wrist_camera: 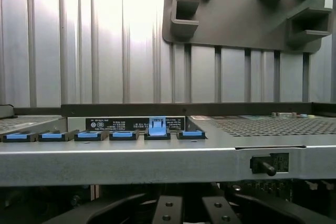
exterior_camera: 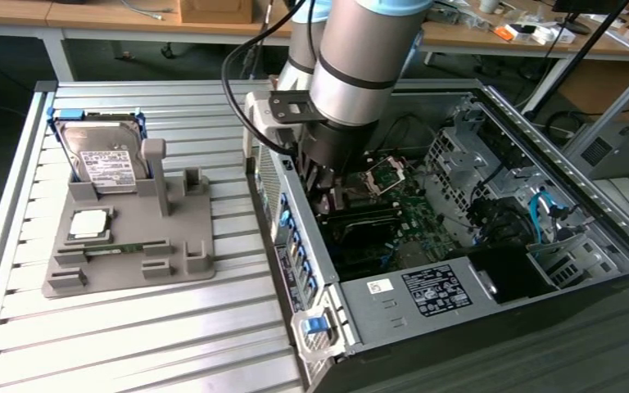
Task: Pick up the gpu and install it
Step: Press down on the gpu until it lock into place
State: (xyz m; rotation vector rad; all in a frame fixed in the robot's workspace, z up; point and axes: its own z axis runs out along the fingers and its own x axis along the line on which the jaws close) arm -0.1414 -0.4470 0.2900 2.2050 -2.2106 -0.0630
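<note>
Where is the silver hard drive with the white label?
At the exterior view's left, the hard drive stands in the grey holder on the slatted table, beside the square CPU chip, outside the computer case.

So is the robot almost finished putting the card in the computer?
Partway, it seems. Done: the arm is over the open computer case, away from the gray holder with the hard drive and CPU chip. In hand: the gripper is shut, low over the motherboard; whether it grips the gpu I cannot tell. Left: seating the card isn't confirmed.
</note>
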